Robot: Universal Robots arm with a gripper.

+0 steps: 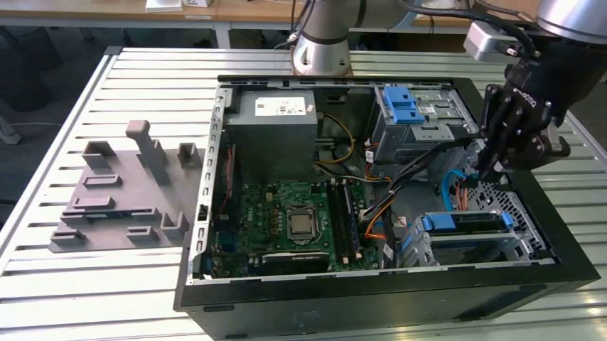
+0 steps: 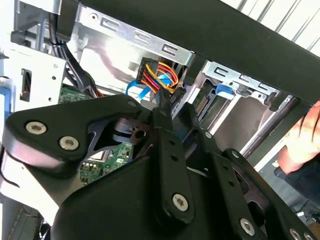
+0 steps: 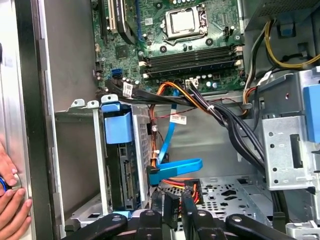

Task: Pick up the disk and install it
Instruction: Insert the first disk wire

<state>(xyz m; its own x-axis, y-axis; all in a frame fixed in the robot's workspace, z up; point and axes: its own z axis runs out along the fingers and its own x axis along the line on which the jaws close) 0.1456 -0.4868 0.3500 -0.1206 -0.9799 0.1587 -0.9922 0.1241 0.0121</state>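
Claw (image 1: 493,170) hovering inside open PC case (image 1: 379,298), right side of exterior view, fingers pinching together on a black connector (image 3: 170,205) — cannot tell for sure.

Disk (image 1: 462,222) sitting upright in silver drive cage (image 1: 474,249), lower right of exterior view, blue carrier bracket showing on top; same disk (image 3: 122,170) lower left of centre in first wrist view. Person's hand (image 3: 12,210) resting on bench edge. Case lying on slatted bench (image 1: 142,64).
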